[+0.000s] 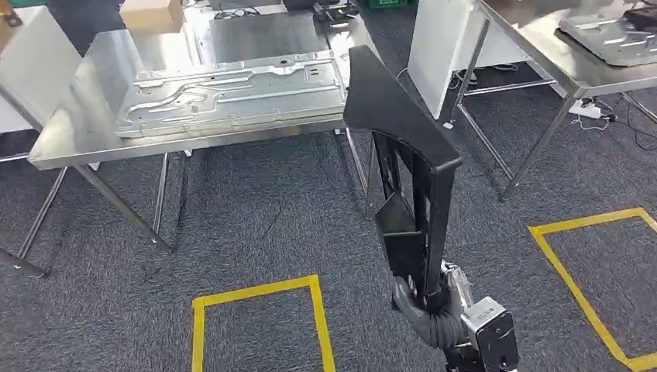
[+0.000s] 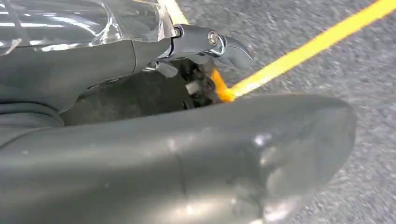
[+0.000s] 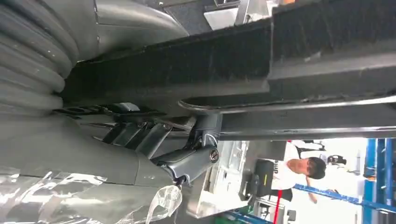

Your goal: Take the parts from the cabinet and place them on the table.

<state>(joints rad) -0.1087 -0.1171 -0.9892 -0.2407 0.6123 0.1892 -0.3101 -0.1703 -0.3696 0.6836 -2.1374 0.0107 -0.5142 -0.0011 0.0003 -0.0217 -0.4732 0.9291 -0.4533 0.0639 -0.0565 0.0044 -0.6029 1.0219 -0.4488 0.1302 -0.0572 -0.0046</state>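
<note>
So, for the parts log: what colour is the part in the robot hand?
Black part; clearest in head view.

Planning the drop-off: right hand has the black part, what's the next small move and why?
Probably carry the black part forward toward the steel table. The right hand grips its lower end, holding it upright above the carpet, short of the table edge, where a metal panel already lies.

Floor: dark grey carpet (image 1: pixel 263 217) with yellow tape squares (image 1: pixel 256 310), near.
Furniture: steel table (image 1: pixel 70 139) far left; second steel table (image 1: pixel 542 46) far right.
Wiring: cables (image 1: pixel 620 124) under right table.
</note>
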